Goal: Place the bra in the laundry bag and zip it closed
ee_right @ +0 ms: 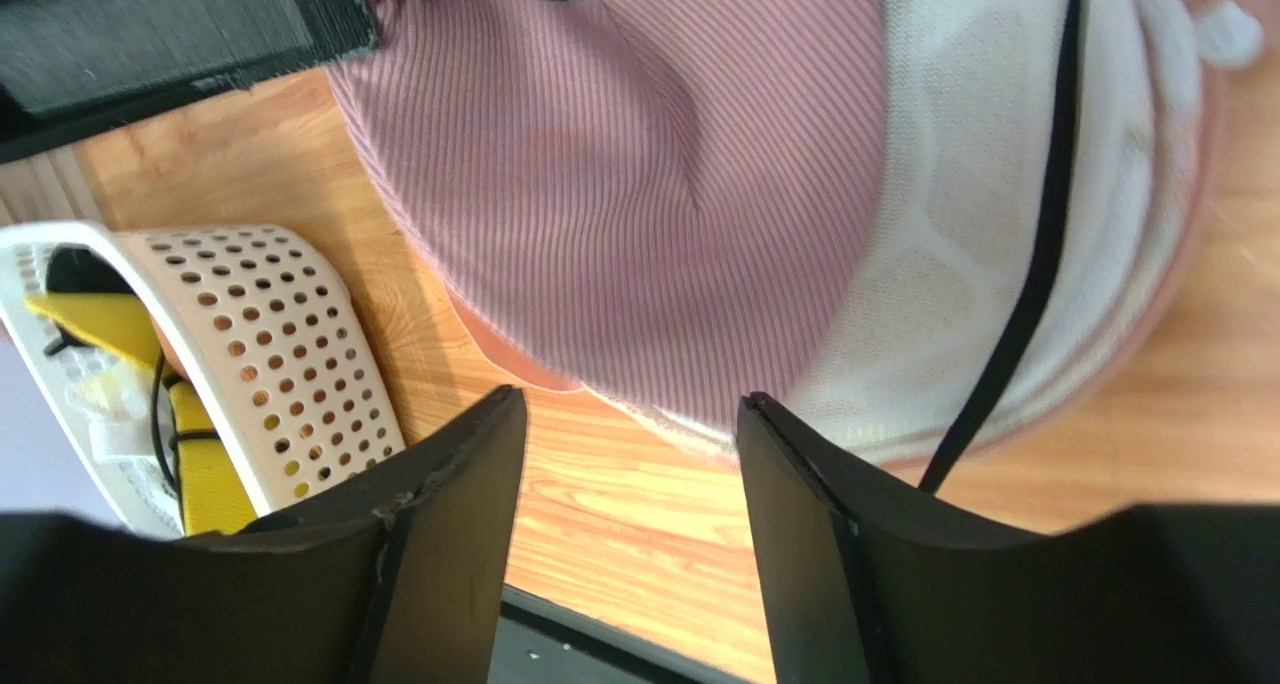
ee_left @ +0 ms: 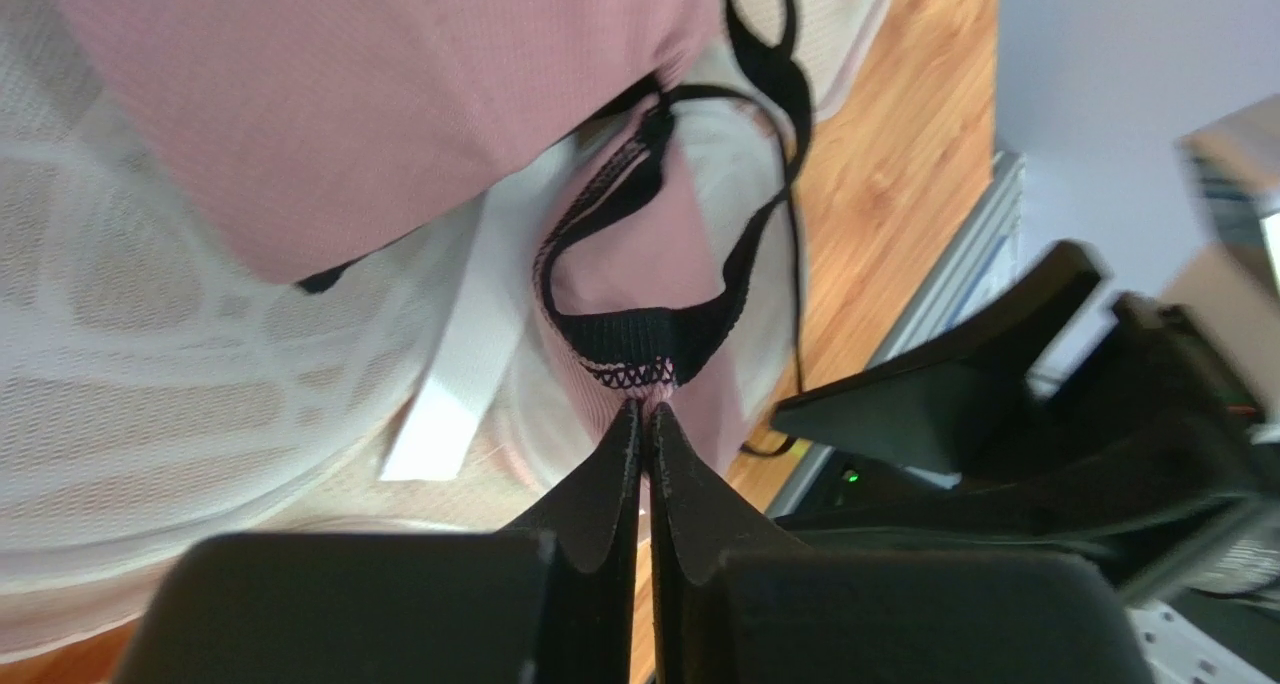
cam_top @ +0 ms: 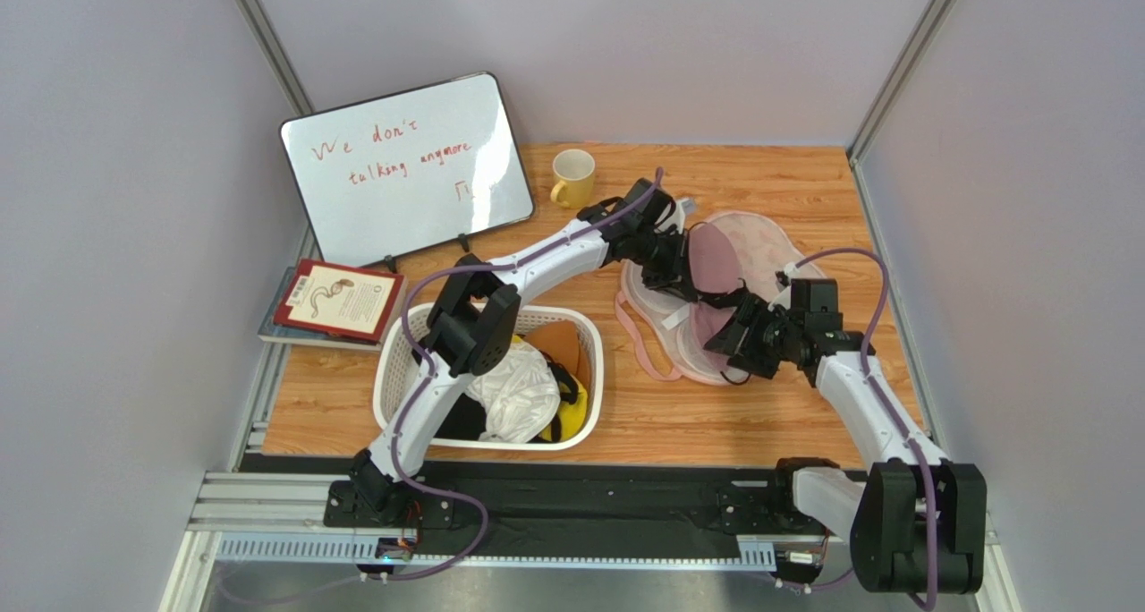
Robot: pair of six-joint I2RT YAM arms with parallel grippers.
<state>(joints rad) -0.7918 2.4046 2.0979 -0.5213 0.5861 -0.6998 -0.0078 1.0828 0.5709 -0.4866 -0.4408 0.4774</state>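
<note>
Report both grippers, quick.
Left gripper: shut on the bra, pinching its black trim.
Right gripper: open, holding nothing.

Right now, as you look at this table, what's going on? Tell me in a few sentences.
Two robot arms are packing a bra into a laundry bag at the far right of the table. The left arm has its jaws shut on the bra's black trim. The right arm holds its jaws open beside a pink cup, gripping nothing. The bra lies across the open bag, which is not yet zipped.
</note>
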